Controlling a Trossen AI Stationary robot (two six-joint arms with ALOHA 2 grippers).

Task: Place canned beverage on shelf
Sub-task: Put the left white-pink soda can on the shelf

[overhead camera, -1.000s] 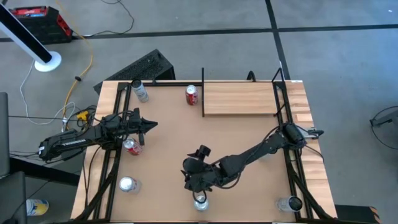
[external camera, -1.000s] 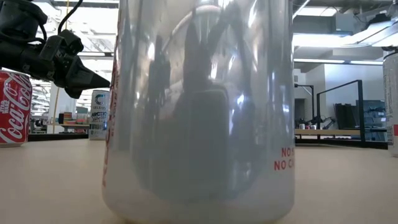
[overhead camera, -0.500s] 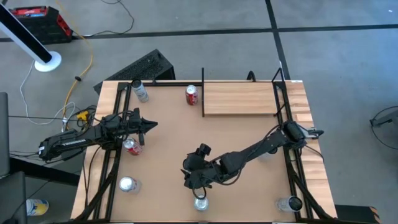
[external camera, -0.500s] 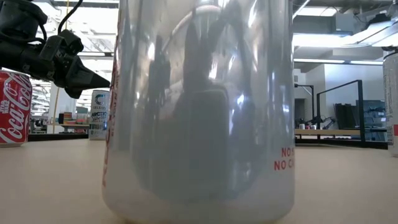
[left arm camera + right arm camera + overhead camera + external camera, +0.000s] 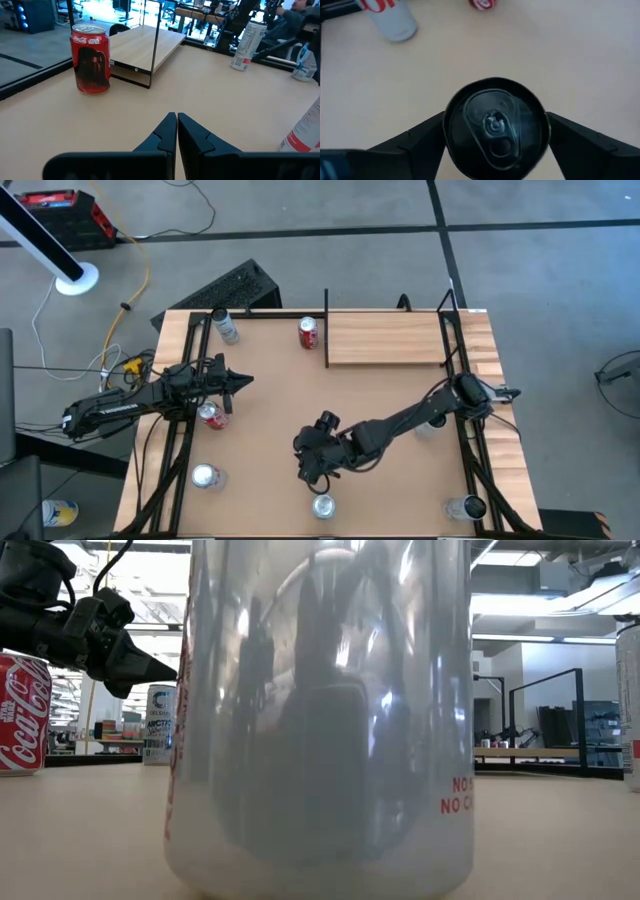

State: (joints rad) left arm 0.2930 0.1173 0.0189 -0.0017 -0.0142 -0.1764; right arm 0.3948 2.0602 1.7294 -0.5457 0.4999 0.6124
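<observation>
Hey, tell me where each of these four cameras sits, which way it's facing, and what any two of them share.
High: above the table, straight down; both arms, left claw, right claw.
Low: table-top height, level across; a silver can fills it, left claw beside.
Left wrist: past its shut fingers toward a red can and the shelf.
Right wrist: straight down between open fingers onto another can's dark top.
Shared: high and low both show that silver can.

Silver can (image 5: 323, 505) upright at near edge; pale wooden shelf (image 5: 385, 340) flat at far side, black rail leftward.
</observation>
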